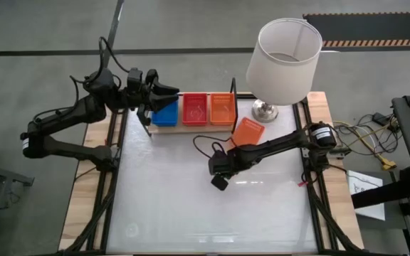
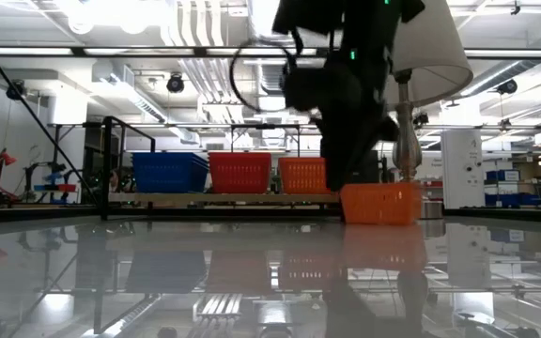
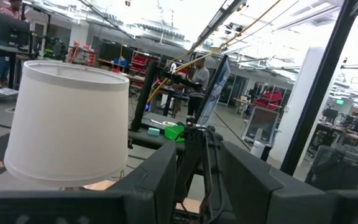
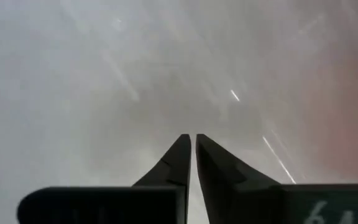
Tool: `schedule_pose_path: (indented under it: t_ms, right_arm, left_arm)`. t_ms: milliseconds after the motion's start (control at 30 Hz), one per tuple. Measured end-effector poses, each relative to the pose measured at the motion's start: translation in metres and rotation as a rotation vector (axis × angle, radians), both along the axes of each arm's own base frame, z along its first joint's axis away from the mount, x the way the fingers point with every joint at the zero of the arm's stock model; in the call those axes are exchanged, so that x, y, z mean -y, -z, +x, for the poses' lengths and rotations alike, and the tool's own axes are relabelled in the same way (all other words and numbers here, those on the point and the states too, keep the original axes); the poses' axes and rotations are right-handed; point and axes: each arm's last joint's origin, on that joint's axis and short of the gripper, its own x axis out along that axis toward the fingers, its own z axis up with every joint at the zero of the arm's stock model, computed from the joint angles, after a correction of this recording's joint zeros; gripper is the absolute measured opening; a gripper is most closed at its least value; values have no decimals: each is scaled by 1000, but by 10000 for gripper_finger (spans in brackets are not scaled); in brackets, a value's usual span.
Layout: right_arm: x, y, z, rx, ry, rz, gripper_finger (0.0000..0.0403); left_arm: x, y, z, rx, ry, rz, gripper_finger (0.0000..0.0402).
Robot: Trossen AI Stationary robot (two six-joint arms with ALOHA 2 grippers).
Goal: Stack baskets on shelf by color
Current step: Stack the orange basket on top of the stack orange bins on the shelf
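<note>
The shelf (image 1: 191,128) lies along the table's far edge and carries blue baskets (image 1: 166,114), red baskets (image 1: 195,109) and orange baskets (image 1: 222,108), side by side. One loose orange basket (image 1: 248,131) rests on the tabletop just right of the shelf, also seen in the low view (image 2: 380,204). My left gripper (image 1: 164,92) hovers open above the shelf's left end by the blue baskets; in its wrist view a black wire shows between its fingers (image 3: 197,155). My right gripper (image 1: 220,182) is shut and points down at bare tabletop (image 4: 191,138), nearer than the loose basket.
A table lamp with a big white shade (image 1: 283,60) stands at the table's far right corner, its metal base (image 1: 265,109) right beside the loose orange basket. Black wire frames rise at both ends of the shelf. The white tabletop (image 1: 191,206) stretches toward the near edge.
</note>
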Motion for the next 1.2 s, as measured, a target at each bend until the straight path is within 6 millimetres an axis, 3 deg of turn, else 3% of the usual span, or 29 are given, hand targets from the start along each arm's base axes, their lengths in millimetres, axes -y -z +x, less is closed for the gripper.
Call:
schedule_pose_path:
  t_ms: [267, 400, 533, 667, 833, 1000, 1200]
  right_arm:
    - [8, -57, -5, 37, -66, -73, 72]
    - [28, -66, -19, -90, -28, -110, 116]
    - [54, -58, -28, -201, 0, -64, 164]
    - [79, -51, -31, -219, 33, 57, 212]
    - [98, -48, -34, -225, 43, 66, 255]
    - [106, -36, -37, -228, 13, 26, 260]
    - [108, 8, -40, -198, 7, -20, 218]
  left_arm:
    - [3, -4, -8, 20, 0, 8, 109]
    - [4, -6, -11, 27, 0, 11, 109]
    - [5, -6, -13, 30, -3, 29, 109]
    - [5, -7, -15, 32, -2, 31, 109]
    - [6, -8, -17, 35, -2, 36, 109]
    - [6, -8, -17, 34, -3, 41, 109]
    - [5, -5, -15, 25, -3, 38, 109]
